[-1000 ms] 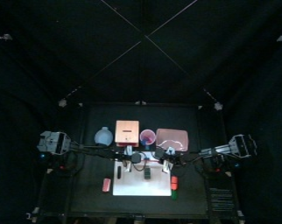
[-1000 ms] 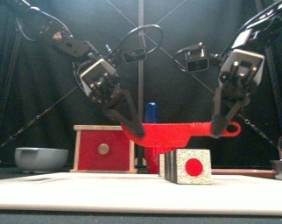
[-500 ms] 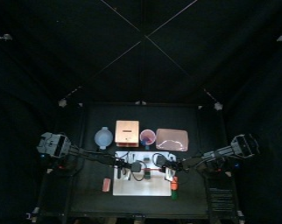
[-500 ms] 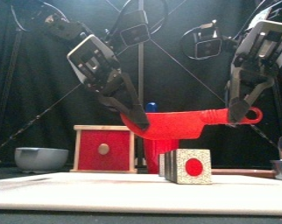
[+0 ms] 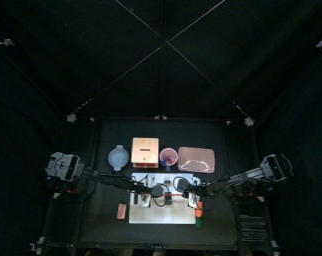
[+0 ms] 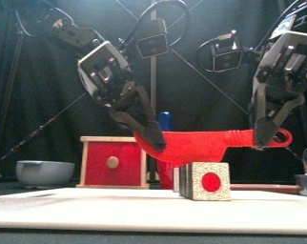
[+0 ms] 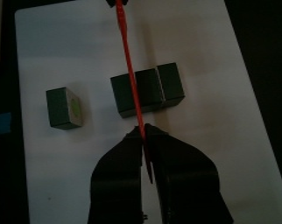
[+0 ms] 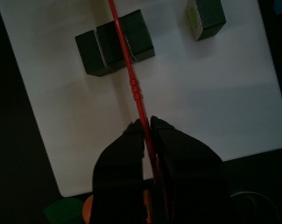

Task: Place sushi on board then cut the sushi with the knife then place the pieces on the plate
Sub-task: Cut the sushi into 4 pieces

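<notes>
Clamping a red plastic toy knife (image 6: pixel 201 143) at either end with the left gripper (image 6: pixel 149 141) and right gripper (image 6: pixel 262 141), holding it level over the dark green toy sushi roll (image 6: pixel 205 180) on the flat white cutting board (image 6: pixel 105 208), apparently hovering just clear; leaving one separate sushi block (image 7: pixel 65 107) lying beside the rest.

The left gripper (image 7: pixel 144 133) and right gripper (image 8: pixel 147 124), on black jointed arms (image 6: pixel 67 36), each have a silver cross-plate (image 6: pixel 103 65) dotted with dark screws and two tapered jaws, grey outside, black inside.
</notes>
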